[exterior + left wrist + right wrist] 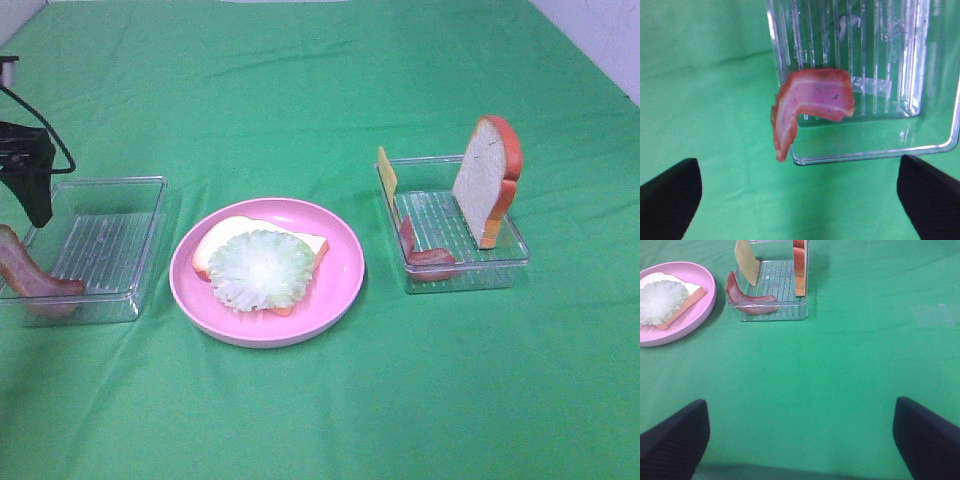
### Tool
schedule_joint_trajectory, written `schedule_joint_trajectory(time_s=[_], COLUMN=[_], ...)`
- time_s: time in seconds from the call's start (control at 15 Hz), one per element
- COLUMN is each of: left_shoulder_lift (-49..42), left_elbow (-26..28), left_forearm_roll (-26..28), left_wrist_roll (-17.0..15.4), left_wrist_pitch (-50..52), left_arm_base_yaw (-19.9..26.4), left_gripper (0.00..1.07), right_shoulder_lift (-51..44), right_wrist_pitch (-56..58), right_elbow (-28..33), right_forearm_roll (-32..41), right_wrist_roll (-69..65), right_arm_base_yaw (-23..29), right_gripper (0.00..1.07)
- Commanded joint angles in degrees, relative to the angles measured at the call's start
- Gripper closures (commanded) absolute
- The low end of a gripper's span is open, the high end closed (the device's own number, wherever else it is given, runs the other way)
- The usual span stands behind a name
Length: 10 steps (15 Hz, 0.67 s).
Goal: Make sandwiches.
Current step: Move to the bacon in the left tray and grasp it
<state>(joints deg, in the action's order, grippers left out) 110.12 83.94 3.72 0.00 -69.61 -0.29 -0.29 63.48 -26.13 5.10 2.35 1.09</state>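
The sandwich in the making [258,262] is one white bread slice with a pale green lettuce leaf on top, lying on the round pink plate [345,270]. It also shows in the right wrist view [662,299]. A bacon strip [30,275] hangs over the near left corner of the left clear tray [100,245]. My left gripper [38,205] hovers above that corner, open and empty; in its wrist view [800,200] the bacon [812,100] lies ahead between the fingers. My right gripper [800,440] is open and empty over bare cloth, away from the right tray [772,285].
The right clear tray [500,250] holds an upright bread slice [488,180], a yellow cheese slice [387,170] leaning on its far left wall, and a bacon strip [427,258]. Green cloth covers the table. The right arm is outside the exterior high view.
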Motion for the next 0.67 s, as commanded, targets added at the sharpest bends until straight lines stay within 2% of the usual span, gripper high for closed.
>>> schedule_joint_trajectory(time_s=[0.07, 0.67], left_shoulder_lift=[1.3, 7.2], left_elbow=[-0.4, -0.4], left_forearm_roll=[4.9, 4.7], left_wrist_roll=[1.8, 2.8], left_wrist_pitch=[1.3, 2.9], left_arm_base_yaw=[2.5, 2.5], left_gripper=[0.06, 0.07], right_shoulder_lift=[-1.4, -1.4], right_wrist_pitch=[-0.5, -0.5], right_elbow=[0.2, 0.2], right_forearm_roll=[0.3, 0.3], right_wrist_roll=[-0.2, -0.2], right_arm_base_yaw=[-0.3, -0.3], right_gripper=[0.12, 0.12])
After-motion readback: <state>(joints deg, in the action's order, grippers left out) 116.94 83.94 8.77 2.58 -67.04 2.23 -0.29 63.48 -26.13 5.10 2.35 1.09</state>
